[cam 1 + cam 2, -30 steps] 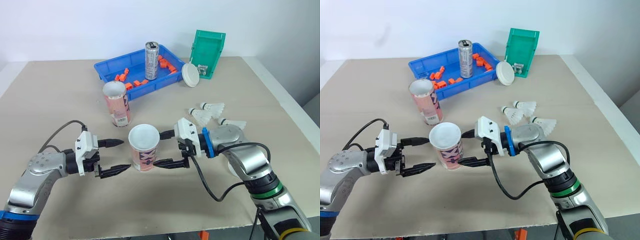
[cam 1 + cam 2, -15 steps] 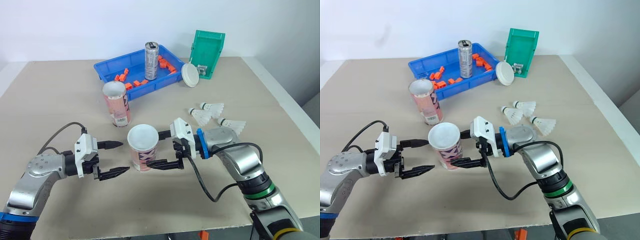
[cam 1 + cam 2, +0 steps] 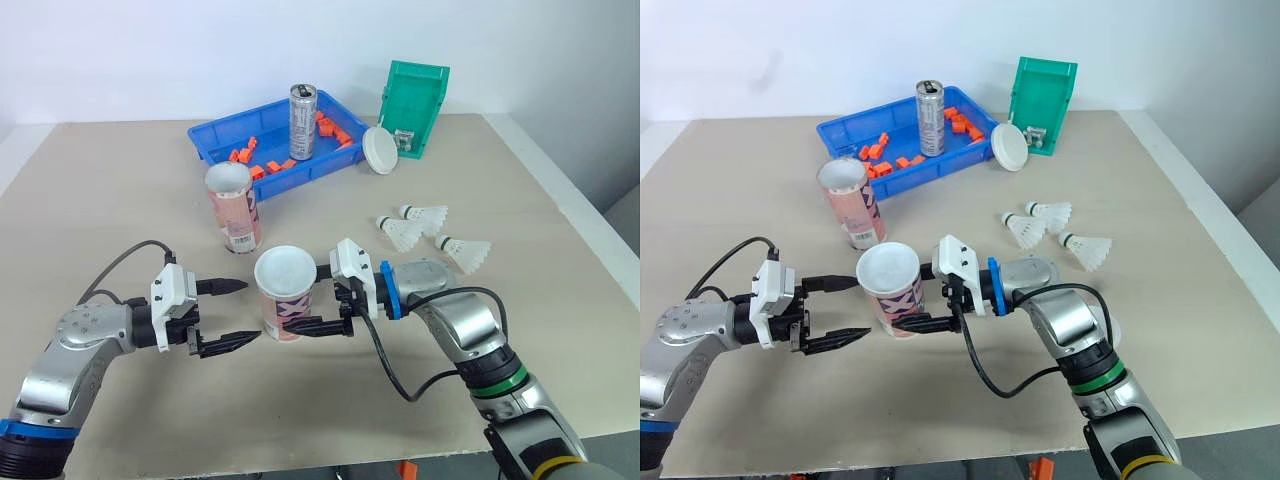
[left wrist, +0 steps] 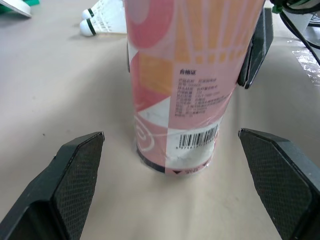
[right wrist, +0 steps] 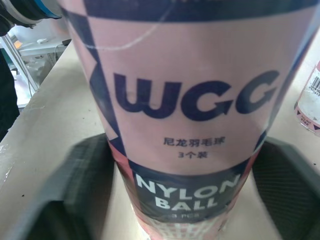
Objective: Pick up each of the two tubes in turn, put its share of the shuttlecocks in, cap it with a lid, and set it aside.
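The nearer tube [image 3: 285, 306] is seen standing upright and uncapped at the table's [image 3: 120, 200] 6 o'clock. It is straddled by the right gripper [image 3: 307, 300], reaching in from 3 o'clock with its fingers spread, one on each side; contact with the wall cannot be told. The left gripper [image 3: 250, 311] is held at the tube's 9 o'clock, unclenched and empty, just beside it.

The second tube [image 3: 234, 207] is placed at 11 o'clock of the first, also open. Three shuttlecocks [image 3: 405, 233] are laid at 2 o'clock. A white lid [image 3: 381, 150] is leaned against a green bin [image 3: 418, 100], beside a blue tray [image 3: 215, 135] containing a drink can [image 3: 303, 122].
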Motion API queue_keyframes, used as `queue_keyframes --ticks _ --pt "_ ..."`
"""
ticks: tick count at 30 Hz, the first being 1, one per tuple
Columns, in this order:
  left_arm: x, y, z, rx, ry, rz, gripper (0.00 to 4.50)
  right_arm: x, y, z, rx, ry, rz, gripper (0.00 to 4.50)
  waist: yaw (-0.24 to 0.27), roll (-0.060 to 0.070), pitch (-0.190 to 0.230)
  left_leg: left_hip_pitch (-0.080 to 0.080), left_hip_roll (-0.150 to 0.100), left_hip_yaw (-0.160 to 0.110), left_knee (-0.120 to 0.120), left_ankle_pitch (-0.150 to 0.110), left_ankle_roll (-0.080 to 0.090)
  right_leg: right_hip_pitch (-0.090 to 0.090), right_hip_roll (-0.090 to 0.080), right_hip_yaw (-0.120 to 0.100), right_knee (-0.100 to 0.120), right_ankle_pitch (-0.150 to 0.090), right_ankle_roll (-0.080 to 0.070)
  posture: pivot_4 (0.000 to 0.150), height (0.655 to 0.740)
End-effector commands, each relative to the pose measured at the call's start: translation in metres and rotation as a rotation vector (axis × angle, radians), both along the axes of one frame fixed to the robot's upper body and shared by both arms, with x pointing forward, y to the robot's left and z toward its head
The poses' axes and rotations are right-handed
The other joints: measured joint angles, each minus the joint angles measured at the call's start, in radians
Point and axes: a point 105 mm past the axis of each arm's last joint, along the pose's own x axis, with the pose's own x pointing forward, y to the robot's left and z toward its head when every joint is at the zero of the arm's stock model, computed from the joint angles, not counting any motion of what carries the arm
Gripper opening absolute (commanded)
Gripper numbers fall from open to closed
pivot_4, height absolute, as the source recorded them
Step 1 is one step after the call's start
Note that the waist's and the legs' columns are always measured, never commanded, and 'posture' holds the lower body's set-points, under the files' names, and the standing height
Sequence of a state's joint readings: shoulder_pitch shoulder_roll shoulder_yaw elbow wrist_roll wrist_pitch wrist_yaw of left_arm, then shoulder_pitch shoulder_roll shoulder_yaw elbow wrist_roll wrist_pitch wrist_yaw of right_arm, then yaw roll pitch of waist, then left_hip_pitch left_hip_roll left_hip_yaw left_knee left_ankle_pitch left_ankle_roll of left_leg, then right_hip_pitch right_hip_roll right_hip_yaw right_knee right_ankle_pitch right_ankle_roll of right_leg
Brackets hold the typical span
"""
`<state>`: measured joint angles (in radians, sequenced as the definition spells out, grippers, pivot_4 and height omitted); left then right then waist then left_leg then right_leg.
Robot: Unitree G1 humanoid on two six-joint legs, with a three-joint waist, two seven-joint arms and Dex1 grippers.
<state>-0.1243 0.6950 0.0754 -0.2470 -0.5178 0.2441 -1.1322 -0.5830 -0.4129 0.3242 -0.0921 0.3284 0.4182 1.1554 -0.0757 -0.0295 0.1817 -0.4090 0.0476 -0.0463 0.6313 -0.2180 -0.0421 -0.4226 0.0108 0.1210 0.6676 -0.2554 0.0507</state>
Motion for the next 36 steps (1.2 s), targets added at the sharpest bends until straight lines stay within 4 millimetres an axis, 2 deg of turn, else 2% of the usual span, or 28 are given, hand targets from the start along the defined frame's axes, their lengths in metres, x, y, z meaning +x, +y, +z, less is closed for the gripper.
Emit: queue_keyframes --ticks 1,6,9,12,14,16,19,20,21,23,25,28,31,36 --pt "0.001 -0.008 0.021 -0.050 -0.060 -0.019 4.50 0.002 -0.003 0.013 0.032 -0.026 -0.015 2.85 0.000 0.000 0.000 0.000 0.000 0.000 0.001 0.000 0.000 0.000 0.000 0.000 0.000 0.000 0.000 0.150 0.7400" --pt "0.003 -0.020 0.037 -0.127 -0.062 -0.051 4.50 0.003 -0.018 0.033 0.071 -0.047 -0.052 2.85 0.000 0.000 0.000 0.000 0.000 0.000 0.003 0.000 0.000 0.001 0.000 0.000 0.000 0.001 0.002 0.150 0.7400" --pt "0.007 -0.034 0.053 -0.199 -0.068 -0.087 4.50 0.011 -0.046 0.061 0.126 -0.092 -0.151 2.85 0.005 0.001 0.000 0.000 0.000 0.000 0.004 0.000 0.000 0.002 0.000 0.000 0.000 0.002 0.002 0.150 0.7400" --pt "0.012 -0.054 0.072 -0.267 -0.078 -0.151 4.50 0.036 -0.100 0.093 0.168 -0.169 -0.395 2.85 0.015 0.001 0.000 -0.002 -0.001 -0.002 0.007 0.000 0.000 0.003 0.000 -0.001 0.000 0.003 0.004 0.150 0.7400" --pt "0.015 -0.069 0.083 -0.290 -0.087 -0.196 4.50 0.059 -0.151 0.114 0.226 -0.211 -0.636 2.85 0.022 0.001 0.000 -0.002 -0.002 -0.002 0.008 0.000 0.000 0.004 -0.001 0.000 -0.001 0.004 0.005 0.150 0.7400" --pt "0.017 -0.080 0.089 -0.299 -0.092 -0.230 4.50 0.075 -0.196 0.132 0.293 -0.237 -0.842 2.85 0.027 0.000 0.001 -0.001 -0.003 -0.001 0.009 0.000 0.000 0.006 -0.001 0.000 -0.002 0.005 0.006 0.150 0.7400" --pt "0.023 -0.093 0.093 -0.307 -0.100 -0.258 4.50 0.083 -0.252 0.155 0.381 -0.282 -1.088 2.85 0.027 0.001 0.000 0.001 -0.002 0.000 0.008 0.000 0.000 0.006 0.000 0.002 -0.002 0.005 0.006 0.150 0.7400" --pt "0.025 -0.096 0.094 -0.313 -0.100 -0.261 4.50 0.084 -0.264 0.159 0.389 -0.291 -1.148 2.85 0.026 0.001 0.001 0.001 -0.002 0.000 0.007 0.000 0.001 0.006 0.000 0.002 -0.002 0.006 0.004 0.150 0.7400" --pt "0.026 -0.099 0.095 -0.320 -0.100 -0.266 4.50 0.086 -0.278 0.158 0.381 -0.302 -1.215 2.85 0.024 0.001 0.001 0.001 -0.002 0.001 0.007 0.000 0.001 0.005 0.000 0.003 -0.002 0.009 -0.001 0.150 0.7400" --pt "0.028 -0.107 0.095 -0.328 -0.097 -0.273 4.50 0.090 -0.303 0.148 0.346 -0.288 -1.347 2.85 0.023 0.002 0.000 0.001 -0.002 0.001 0.006 0.000 0.002 0.005 0.000 0.004 -0.002 0.009 -0.002 0.150 0.7400" --pt "0.031 -0.112 0.091 -0.326 -0.092 -0.268 4.50 0.094 -0.327 0.129 0.310 -0.240 -1.472 2.85 0.023 0.002 0.000 0.001 -0.002 0.002 0.006 -0.001 0.002 0.005 0.000 0.005 -0.002 0.009 -0.002 0.150 0.7400" --pt "0.046 -0.115 0.078 -0.302 -0.087 -0.196 4.50 0.098 -0.369 0.083 0.245 -0.153 -1.713 2.85 0.025 0.002 0.000 0.002 -0.003 0.002 0.007 -0.001 0.002 0.006 0.000 0.006 -0.002 0.009 -0.002 0.150 0.7400" --pt "0.050 -0.116 0.073 -0.308 -0.078 -0.177 4.50 0.097 -0.388 0.056 0.224 -0.101 -1.824 2.85 0.025 0.003 0.000 0.002 -0.004 0.004 0.007 0.000 0.003 0.005 -0.001 0.008 -0.002 0.009 -0.001 0.150 0.7400" --pt "0.048 -0.117 0.070 -0.302 -0.075 -0.180 4.50 0.096 -0.397 0.042 0.273 -0.026 -1.862 2.85 0.013 0.005 0.000 0.003 -0.004 0.008 0.007 0.000 0.003 0.006 -0.001 0.011 -0.002 0.010 0.000 0.150 0.7400"
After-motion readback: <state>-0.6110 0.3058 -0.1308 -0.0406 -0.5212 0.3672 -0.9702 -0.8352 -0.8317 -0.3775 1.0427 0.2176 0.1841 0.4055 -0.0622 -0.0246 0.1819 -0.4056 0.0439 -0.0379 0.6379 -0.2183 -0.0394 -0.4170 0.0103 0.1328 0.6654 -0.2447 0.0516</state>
